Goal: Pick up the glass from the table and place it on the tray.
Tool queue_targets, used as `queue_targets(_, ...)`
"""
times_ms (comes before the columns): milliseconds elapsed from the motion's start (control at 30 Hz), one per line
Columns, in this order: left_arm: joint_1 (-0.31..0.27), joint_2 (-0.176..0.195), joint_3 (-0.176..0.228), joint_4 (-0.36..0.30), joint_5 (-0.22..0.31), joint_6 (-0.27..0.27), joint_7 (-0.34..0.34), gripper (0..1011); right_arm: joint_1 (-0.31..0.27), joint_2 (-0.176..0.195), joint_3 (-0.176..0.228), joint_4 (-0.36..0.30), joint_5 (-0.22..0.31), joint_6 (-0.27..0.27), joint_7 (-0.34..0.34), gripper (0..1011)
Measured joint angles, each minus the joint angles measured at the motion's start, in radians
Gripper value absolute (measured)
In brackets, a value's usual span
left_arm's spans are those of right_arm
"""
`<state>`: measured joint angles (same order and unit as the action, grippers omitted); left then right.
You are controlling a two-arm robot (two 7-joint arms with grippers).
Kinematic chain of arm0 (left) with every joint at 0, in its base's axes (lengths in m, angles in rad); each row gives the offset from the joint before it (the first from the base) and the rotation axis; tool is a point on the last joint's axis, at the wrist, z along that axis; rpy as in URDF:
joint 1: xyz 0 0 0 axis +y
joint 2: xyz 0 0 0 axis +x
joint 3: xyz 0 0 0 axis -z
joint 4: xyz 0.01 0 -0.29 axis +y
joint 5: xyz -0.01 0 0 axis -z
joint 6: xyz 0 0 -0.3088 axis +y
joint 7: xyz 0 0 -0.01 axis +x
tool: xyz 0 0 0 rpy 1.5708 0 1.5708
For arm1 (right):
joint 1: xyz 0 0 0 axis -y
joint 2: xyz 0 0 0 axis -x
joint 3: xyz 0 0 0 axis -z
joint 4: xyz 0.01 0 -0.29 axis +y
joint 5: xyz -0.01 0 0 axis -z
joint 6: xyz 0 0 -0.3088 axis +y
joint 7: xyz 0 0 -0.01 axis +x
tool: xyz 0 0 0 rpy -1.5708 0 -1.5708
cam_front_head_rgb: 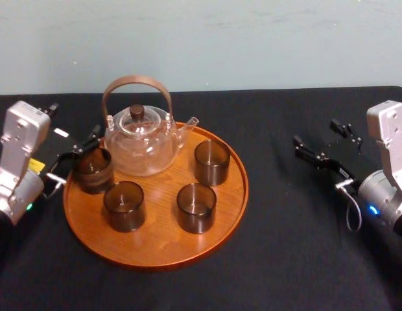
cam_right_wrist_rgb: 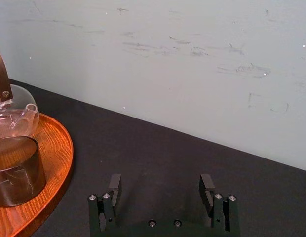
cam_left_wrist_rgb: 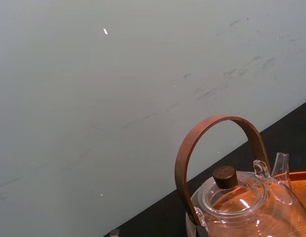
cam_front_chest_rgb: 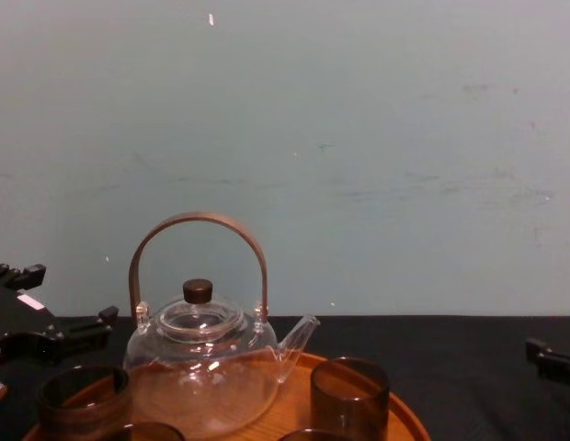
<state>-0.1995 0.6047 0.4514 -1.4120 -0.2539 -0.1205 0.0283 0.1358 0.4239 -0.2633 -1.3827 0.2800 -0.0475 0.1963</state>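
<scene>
A dark smoked glass [cam_front_head_rgb: 92, 170] stands upright on the left part of the round orange-brown wooden tray [cam_front_head_rgb: 155, 249]. My left gripper [cam_front_head_rgb: 74, 159] is at the tray's left edge with its fingers spread apart above this glass. In the chest view the glass [cam_front_chest_rgb: 83, 397] sits just below the left gripper [cam_front_chest_rgb: 60, 308]. Off to the right, above bare black cloth and well clear of the tray, my right gripper [cam_front_head_rgb: 316, 137] hangs open; the right wrist view shows nothing between its fingers [cam_right_wrist_rgb: 113, 186].
A clear glass teapot [cam_front_head_rgb: 141, 139] with a brown hoop handle stands at the back of the tray. Three more dark glasses [cam_front_head_rgb: 124, 205] [cam_front_head_rgb: 196, 207] [cam_front_head_rgb: 211, 162] stand on the tray. Black cloth covers the table [cam_front_head_rgb: 298, 246]; a pale wall rises behind.
</scene>
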Motion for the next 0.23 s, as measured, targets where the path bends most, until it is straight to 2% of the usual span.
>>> queue_targets(233, 0.000, 0.000, 0.000, 0.000, 0.000, 0.000, 0.000, 1002, 0.000, 0.000, 0.000, 0.000, 0.001, 0.000, 0.000, 1002)
